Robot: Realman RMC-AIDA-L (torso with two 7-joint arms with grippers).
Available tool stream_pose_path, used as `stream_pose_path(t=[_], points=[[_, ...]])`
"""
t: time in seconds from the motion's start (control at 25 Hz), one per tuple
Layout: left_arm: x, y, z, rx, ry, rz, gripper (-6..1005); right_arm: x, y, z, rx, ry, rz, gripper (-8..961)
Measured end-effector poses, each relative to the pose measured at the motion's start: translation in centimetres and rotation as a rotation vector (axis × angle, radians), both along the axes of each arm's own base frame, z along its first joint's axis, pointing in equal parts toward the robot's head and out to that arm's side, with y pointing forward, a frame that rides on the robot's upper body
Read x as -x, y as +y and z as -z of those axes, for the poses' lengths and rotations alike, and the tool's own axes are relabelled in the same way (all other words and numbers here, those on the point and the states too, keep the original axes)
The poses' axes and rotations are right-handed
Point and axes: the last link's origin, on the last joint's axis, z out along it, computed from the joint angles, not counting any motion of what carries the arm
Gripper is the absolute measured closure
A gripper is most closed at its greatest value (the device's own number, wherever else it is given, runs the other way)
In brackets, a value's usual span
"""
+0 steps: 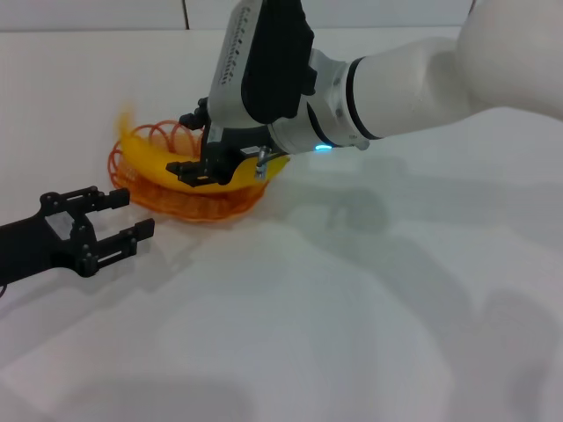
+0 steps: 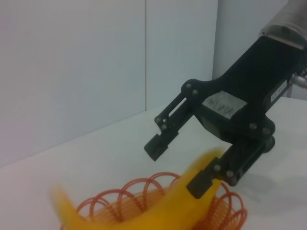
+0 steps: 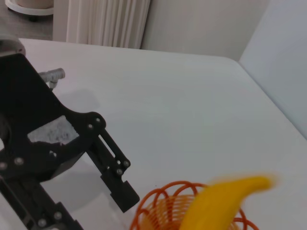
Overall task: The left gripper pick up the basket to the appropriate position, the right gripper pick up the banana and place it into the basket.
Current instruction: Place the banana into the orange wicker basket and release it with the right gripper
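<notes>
The orange wire basket (image 1: 215, 209) sits on the white table. The yellow banana (image 1: 149, 158) lies across it, blurred, with its ends past the rim. My right gripper (image 1: 185, 145) hovers just over the basket, open, one finger on either side of the banana and not squeezing it. The left wrist view shows the same right gripper (image 2: 176, 165) spread wide above the banana (image 2: 158, 211) and basket (image 2: 232, 211). In the right wrist view, a black finger (image 3: 120, 191) stands beside the basket (image 3: 158, 206) and banana (image 3: 225, 199). My left gripper (image 1: 132, 214) rests open and empty, just left of the basket.
The white table (image 1: 352, 308) stretches bare to the front and right. A white wall (image 1: 106, 13) runs along the back. The bulky white right arm (image 1: 440, 70) reaches in from the upper right.
</notes>
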Motion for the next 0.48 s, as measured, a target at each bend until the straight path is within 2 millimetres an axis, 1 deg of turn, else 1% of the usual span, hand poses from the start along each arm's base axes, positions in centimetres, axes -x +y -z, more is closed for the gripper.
stream_pose_path(t=[0.12,0.24,0.44,0.48], points=[[0.0,0.0,0.0,0.0,0.0,-0.001,408,-0.1,-0.1,0.0,0.002,-0.001,0.002,340],[0.2,-0.2,0.0,0.0,0.0,-0.006,408,-0.3,-0.4,-0.3,0.01,0.011,0.008,265],[0.3,-0.3,0.0,0.0,0.0,-0.009,409,-1.4,-1.1,-2.6,0.019,0.063,0.021,140],[0.3,-0.3,0.0,0.0,0.0,-0.01,409,-1.8,-1.2,-3.1,0.023,0.079,0.028,141]])
